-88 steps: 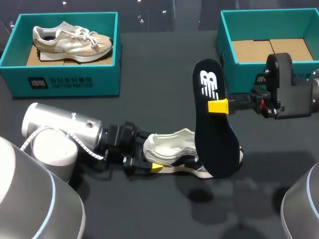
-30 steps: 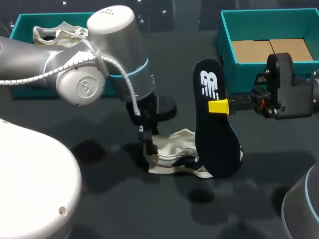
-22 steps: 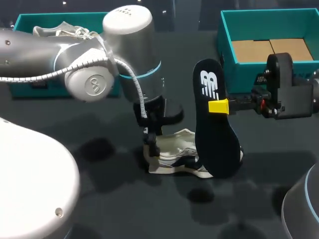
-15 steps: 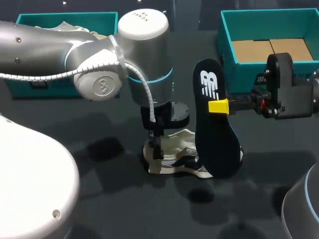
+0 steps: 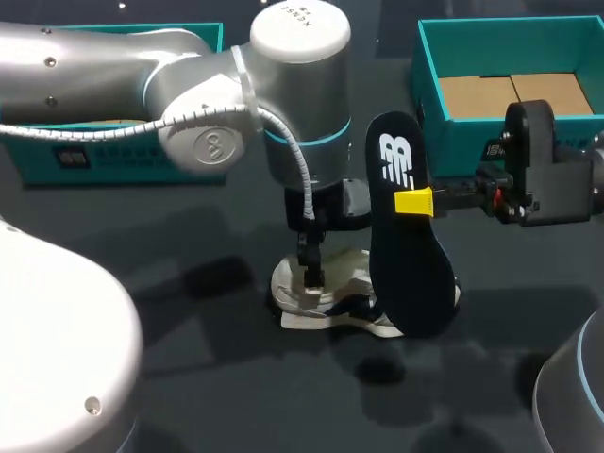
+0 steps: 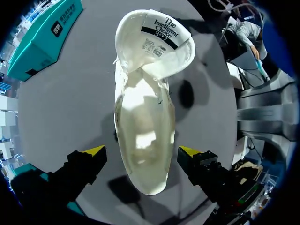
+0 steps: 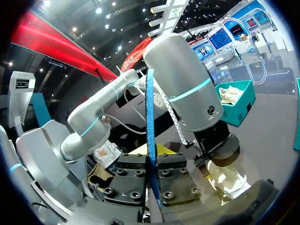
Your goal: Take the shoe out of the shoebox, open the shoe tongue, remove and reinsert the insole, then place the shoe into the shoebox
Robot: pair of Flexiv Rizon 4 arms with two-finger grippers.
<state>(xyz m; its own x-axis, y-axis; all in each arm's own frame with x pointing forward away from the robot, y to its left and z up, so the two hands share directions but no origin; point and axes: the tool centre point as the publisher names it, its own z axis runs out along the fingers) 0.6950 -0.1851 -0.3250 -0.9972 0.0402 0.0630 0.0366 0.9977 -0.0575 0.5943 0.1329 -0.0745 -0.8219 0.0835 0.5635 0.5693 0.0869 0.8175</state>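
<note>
At the middle of the table, the shoe [image 5: 326, 297] stands on its sole with the tongue folded back. Our left gripper [image 6: 141, 151] hangs over its heel, fingers spread wide on both sides and apart from it. Our right gripper [image 5: 415, 202] pinches the black insole [image 5: 406, 264] upright high above the table. We think it is best to steady the heel first, then tilt the insole and feed it in toe end first. We count one insole, two boxes, the left shoebox [image 5: 38, 160] and the right shoebox [image 5: 429, 85], and two shoes, the second shoe [image 7: 232, 95] lying in the left one.
</note>
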